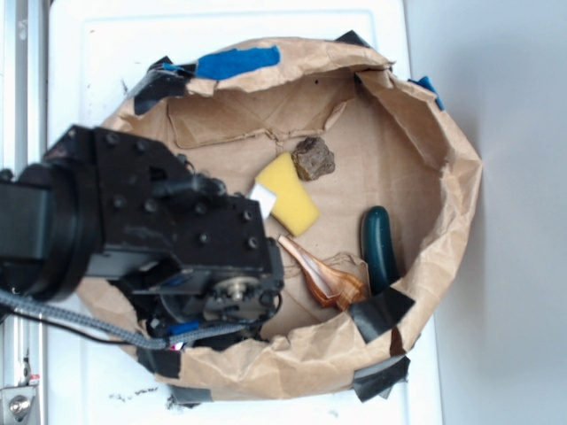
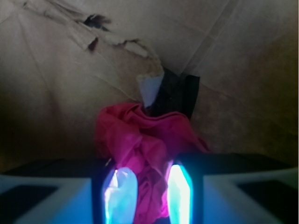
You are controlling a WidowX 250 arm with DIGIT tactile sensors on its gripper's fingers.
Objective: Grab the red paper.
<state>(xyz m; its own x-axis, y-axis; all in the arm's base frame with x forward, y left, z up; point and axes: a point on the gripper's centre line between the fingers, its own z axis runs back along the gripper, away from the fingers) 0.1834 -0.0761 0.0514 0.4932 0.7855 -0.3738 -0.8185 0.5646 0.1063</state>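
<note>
Wrist view: the gripper (image 2: 150,196) with its two translucent, blue-glowing fingers (image 2: 120,193) straddles the crumpled bright red wad of paper (image 2: 142,140). The jaws stand narrowly apart with the red paper filling the gap between them and touching both inner faces; most of the wad bulges out ahead of the fingertips, resting on the creased brown paper floor (image 2: 56,102). Beyond the wad, a strip of black tape (image 2: 180,93) and a small pale torn flap (image 2: 150,88) lie against the brown wall.

Exterior view: the black robot arm (image 1: 142,221) reaches into the brown paper-lined basin (image 1: 443,177) and hides the red paper beneath it. Off to the arm's side lie a yellow sponge (image 1: 288,192), a brown rocklike lump (image 1: 313,158), a dark teal handle-shaped object (image 1: 381,248) and an amber glossy object (image 1: 323,279).
</note>
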